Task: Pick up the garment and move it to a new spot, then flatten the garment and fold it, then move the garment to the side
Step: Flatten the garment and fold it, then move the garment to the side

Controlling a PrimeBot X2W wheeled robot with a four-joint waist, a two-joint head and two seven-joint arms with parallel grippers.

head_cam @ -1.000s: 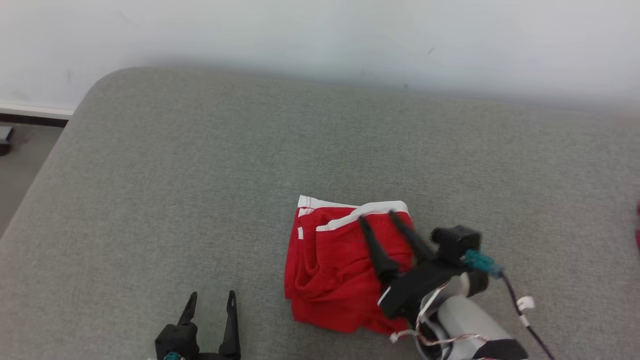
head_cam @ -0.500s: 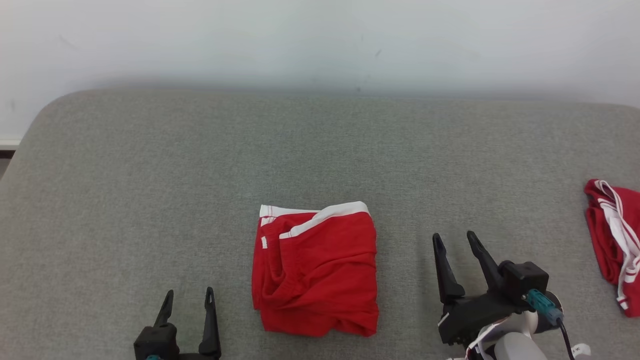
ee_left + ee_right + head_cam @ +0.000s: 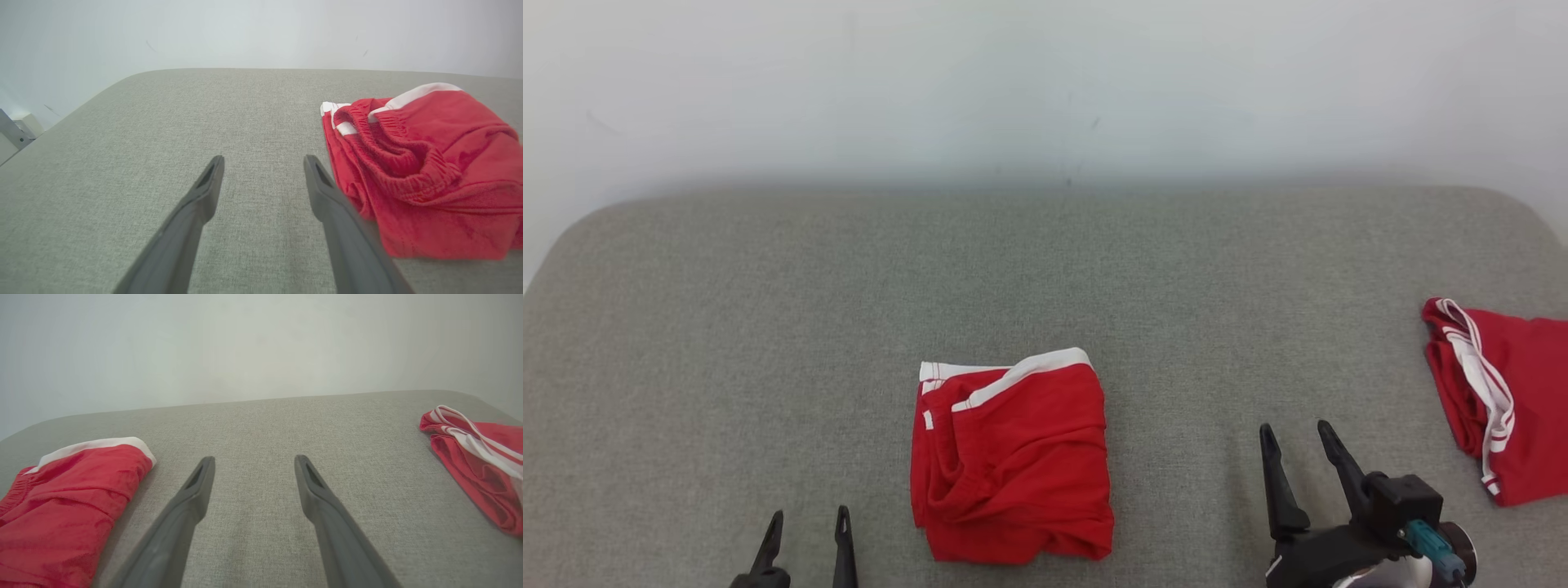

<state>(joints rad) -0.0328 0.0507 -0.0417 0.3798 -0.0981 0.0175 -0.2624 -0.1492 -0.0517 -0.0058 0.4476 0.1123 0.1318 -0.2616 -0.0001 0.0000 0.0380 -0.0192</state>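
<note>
The garment [image 3: 1013, 465], red shorts with a white waistband, lies folded into a rough square on the grey cushioned surface [image 3: 768, 327], near its front middle. In the left wrist view the garment [image 3: 425, 175] sits just right of my left gripper [image 3: 263, 159]. That left gripper [image 3: 809, 514] is open at the lower left, apart from the cloth. My right gripper [image 3: 1295, 427] is open to the right of the garment with nothing between its fingers. In the right wrist view the garment [image 3: 65, 506] lies left of the right gripper [image 3: 253, 459].
A second red garment [image 3: 1503, 400] with white stripes lies folded at the surface's right edge, also seen as a red garment [image 3: 478, 457] in the right wrist view. A pale wall [image 3: 1045, 82] runs behind. Bare grey surface stretches left and behind the folded shorts.
My right gripper has drawn back off the folded garment to its right. The head view has swung right, bringing the second garment into view. The folded garment stays put.
</note>
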